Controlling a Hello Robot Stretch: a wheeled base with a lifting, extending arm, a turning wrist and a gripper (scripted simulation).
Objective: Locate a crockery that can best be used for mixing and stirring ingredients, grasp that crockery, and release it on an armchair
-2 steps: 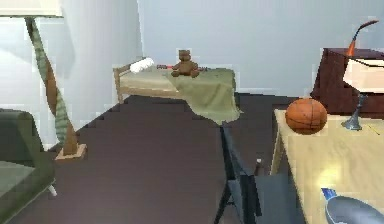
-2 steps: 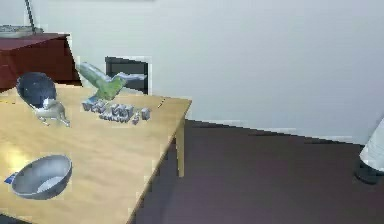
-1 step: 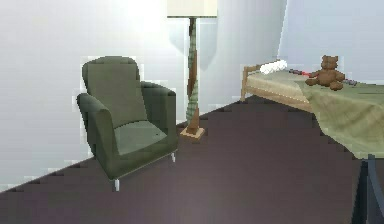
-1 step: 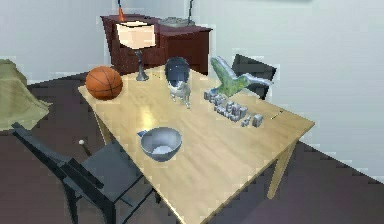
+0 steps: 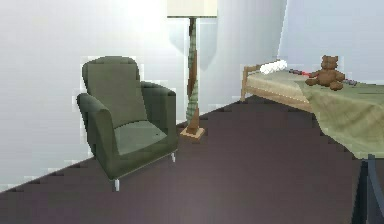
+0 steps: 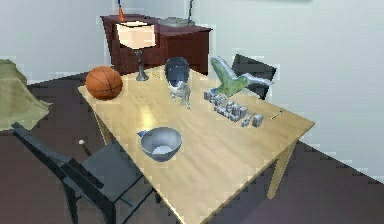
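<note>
Across the arm side view runs the wooden worktop [image 6: 225, 165]. The green armchair [image 5: 125, 115], my release point, stands at the forward view's left. The grey bowl [image 6: 160, 143] sits on the worktop, toward its lower-left edge. I judge it rigid, smooth, breakable and fairly light, so grip the rim. I cannot tell my claw's state.

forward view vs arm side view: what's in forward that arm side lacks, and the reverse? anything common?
Forward view: green armchair, floor lamp beside it, bed with a teddy bear.
Arm side view: wooden table carrying a grey bowl, a basketball, a table lamp and small clutter; dark chairs around it, a dark cabinet behind.
Shared: dark floor, pale walls, and probably the green bedspread, at the forward view's right edge and the arm side view's left edge.
</note>
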